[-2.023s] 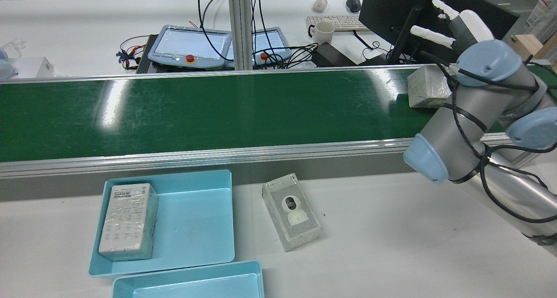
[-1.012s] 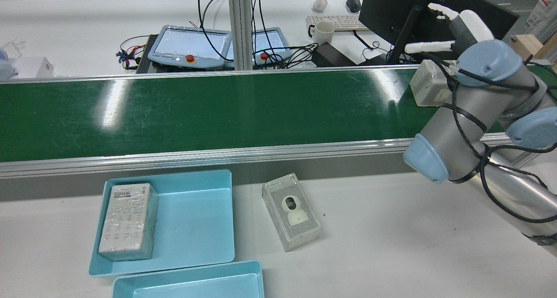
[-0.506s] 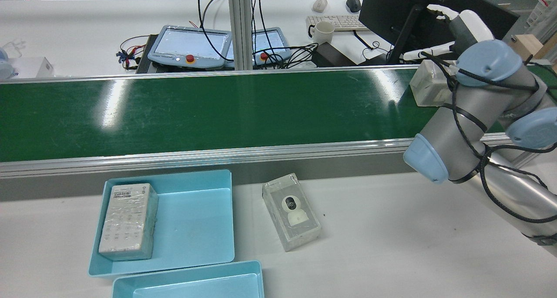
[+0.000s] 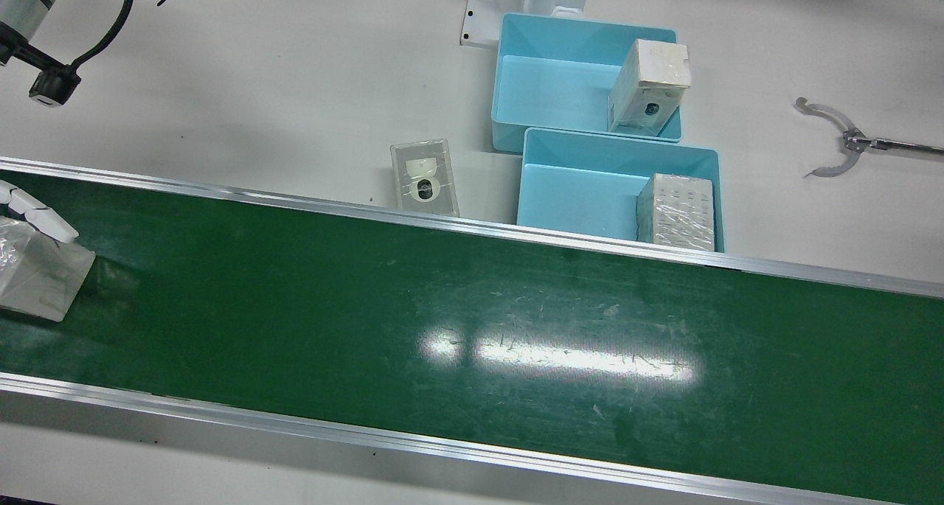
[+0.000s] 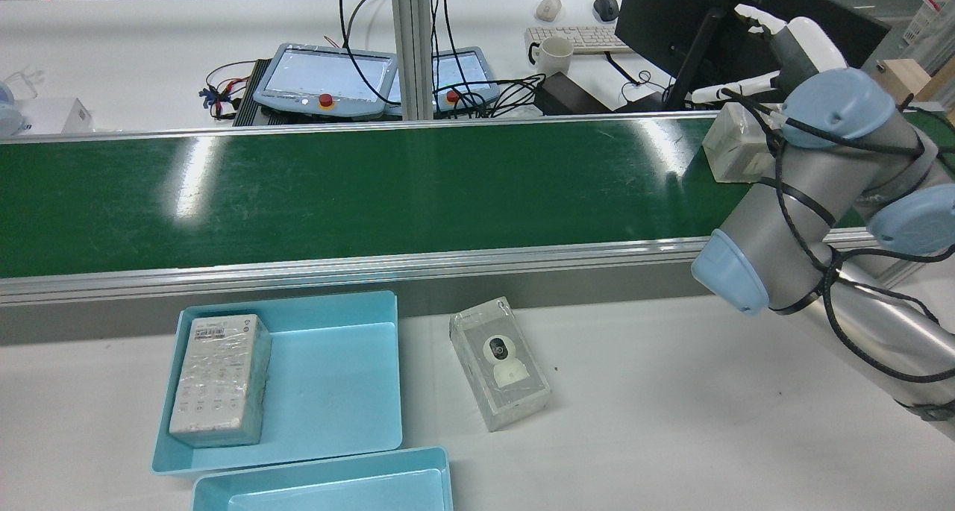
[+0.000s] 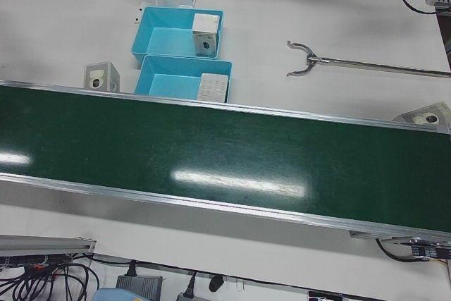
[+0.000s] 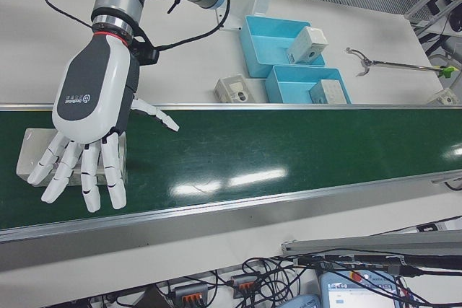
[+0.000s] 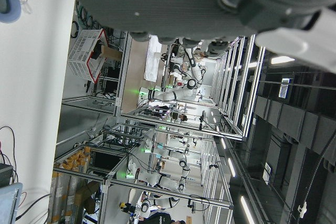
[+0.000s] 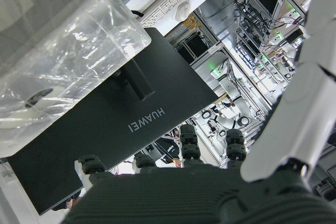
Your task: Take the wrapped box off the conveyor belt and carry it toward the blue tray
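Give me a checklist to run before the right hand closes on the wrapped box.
1. Right hand over the wrapped box: ok.
2. Fingers spread, nothing held: ok.
3. Box flat on the conveyor belt: ok.
4. Firm contact on the box's sides: cannot tell.
5. Free space in the blue tray beside its white box: ok.
6. Camera box off the carry path: cannot tell.

Wrapped box [image 7: 32, 155] largely hidden behind the right hand [image 7: 90, 117]; contact between them unclear.
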`<state>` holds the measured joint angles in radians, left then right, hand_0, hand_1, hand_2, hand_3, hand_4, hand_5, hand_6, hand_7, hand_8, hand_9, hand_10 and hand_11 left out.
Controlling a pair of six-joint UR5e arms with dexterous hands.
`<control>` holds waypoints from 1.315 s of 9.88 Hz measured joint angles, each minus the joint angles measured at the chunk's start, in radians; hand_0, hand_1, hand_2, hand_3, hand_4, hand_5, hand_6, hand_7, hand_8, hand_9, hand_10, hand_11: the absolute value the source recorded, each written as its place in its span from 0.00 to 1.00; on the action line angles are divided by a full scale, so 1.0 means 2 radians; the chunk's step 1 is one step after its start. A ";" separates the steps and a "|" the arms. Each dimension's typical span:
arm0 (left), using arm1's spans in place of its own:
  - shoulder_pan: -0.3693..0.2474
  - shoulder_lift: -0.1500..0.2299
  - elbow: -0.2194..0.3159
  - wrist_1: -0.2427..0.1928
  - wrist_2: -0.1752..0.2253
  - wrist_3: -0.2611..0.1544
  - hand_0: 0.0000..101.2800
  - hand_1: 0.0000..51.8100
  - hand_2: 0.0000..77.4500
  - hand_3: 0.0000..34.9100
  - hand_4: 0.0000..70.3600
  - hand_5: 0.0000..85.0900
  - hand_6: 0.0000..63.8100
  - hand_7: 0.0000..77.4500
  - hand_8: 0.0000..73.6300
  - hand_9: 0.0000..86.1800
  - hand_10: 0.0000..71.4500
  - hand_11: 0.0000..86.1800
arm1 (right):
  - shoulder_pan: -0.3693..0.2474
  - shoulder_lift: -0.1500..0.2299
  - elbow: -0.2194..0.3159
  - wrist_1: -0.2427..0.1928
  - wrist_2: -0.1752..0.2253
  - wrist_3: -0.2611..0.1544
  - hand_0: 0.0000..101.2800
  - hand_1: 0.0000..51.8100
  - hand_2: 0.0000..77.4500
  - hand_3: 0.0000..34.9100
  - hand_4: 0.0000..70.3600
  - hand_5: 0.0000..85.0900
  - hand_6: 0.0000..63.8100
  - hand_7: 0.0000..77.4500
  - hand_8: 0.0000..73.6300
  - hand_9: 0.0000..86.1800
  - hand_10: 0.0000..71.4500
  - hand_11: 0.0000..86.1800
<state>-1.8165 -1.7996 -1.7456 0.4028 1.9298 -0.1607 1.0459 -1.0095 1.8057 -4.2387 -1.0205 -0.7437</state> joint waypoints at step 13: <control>0.000 0.000 0.000 0.000 0.000 0.000 0.00 0.00 0.01 0.00 0.01 0.01 0.01 0.01 0.01 0.00 0.01 0.00 | 0.000 0.000 0.000 0.000 0.000 0.000 0.37 0.16 0.20 0.86 0.10 0.15 0.00 0.18 0.00 0.02 0.06 0.06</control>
<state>-1.8165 -1.7996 -1.7456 0.4028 1.9298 -0.1607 1.0459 -1.0095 1.8057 -4.2387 -1.0205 -0.7437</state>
